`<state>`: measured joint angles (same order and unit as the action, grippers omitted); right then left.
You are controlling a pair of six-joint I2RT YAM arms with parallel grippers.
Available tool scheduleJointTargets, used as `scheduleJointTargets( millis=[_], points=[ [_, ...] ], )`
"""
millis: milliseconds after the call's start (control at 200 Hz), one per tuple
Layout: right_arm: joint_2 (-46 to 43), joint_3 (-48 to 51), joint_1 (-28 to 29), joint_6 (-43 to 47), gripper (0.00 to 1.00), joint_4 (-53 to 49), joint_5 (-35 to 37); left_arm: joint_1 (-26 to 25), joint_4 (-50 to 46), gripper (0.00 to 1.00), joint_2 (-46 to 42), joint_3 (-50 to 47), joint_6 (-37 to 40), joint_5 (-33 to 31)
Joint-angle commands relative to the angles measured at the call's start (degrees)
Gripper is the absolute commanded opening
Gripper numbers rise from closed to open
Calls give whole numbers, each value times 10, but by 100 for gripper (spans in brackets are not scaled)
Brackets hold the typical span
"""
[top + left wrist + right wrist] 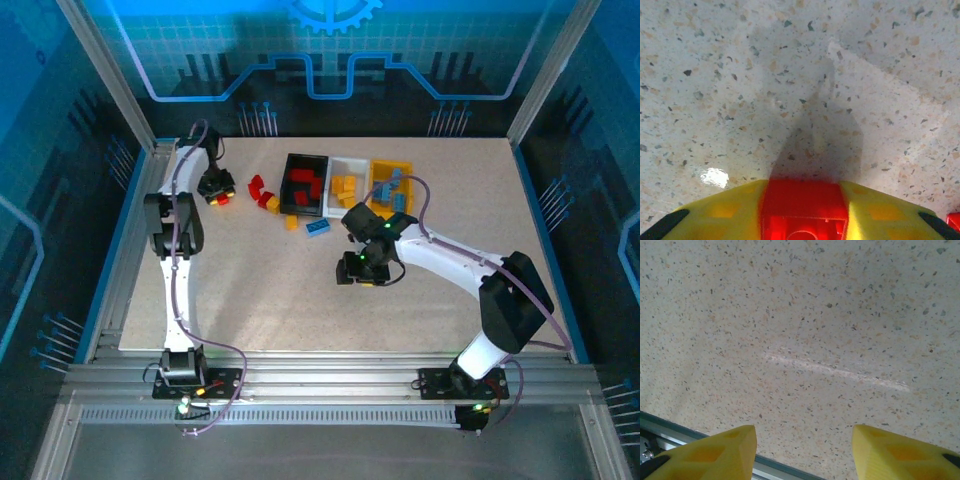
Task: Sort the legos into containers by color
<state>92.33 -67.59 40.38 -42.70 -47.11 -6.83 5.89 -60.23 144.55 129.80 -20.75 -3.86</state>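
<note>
- My left claw is down at the far-left of the table, and the wrist view is plain: a red brick sits flush between my yellow pads, clamped.
- My right claw hangs mid-table, fingers spread, nothing between them.
- The target is the black bin, off to the right past three loose red bricks. Reds already lie in it.
- Doing it well, I reckon: lift straight up so the brick clears the table. Carry it high over those loose reds, stop above the bin's middle, then let go low.
- The grip looks centred, but too light a squeeze could let the brick twist.
- An orange brick and a blue brick lie just in front of the bins. The white bin holds orange ones and the yellow bin holds blue.
</note>
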Motion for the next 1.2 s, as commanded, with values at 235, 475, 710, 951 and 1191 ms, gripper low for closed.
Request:
scheduleJointTargets(
  millis=[235, 475, 710, 951, 1191],
  points=[
    [9, -37, 13, 12, 54, -15, 9, 1, 51, 37, -151, -168, -3, 76],
    [-6, -22, -6, 50, 55, -7, 13, -29, 59, 38, -261, -233, -42, 174],
    [-63, 36, -49, 66, 54, 11, 5, -106, 65, 39, -259, -187, -109, 222],
    [-159, 89, -81, 74, 55, -16, 15, -161, 46, 39, -164, -51, -135, 209],
    [-263, 141, -113, 62, 55, -48, 24, -180, 24, 43, -65, 63, -145, 199]
  ],
)
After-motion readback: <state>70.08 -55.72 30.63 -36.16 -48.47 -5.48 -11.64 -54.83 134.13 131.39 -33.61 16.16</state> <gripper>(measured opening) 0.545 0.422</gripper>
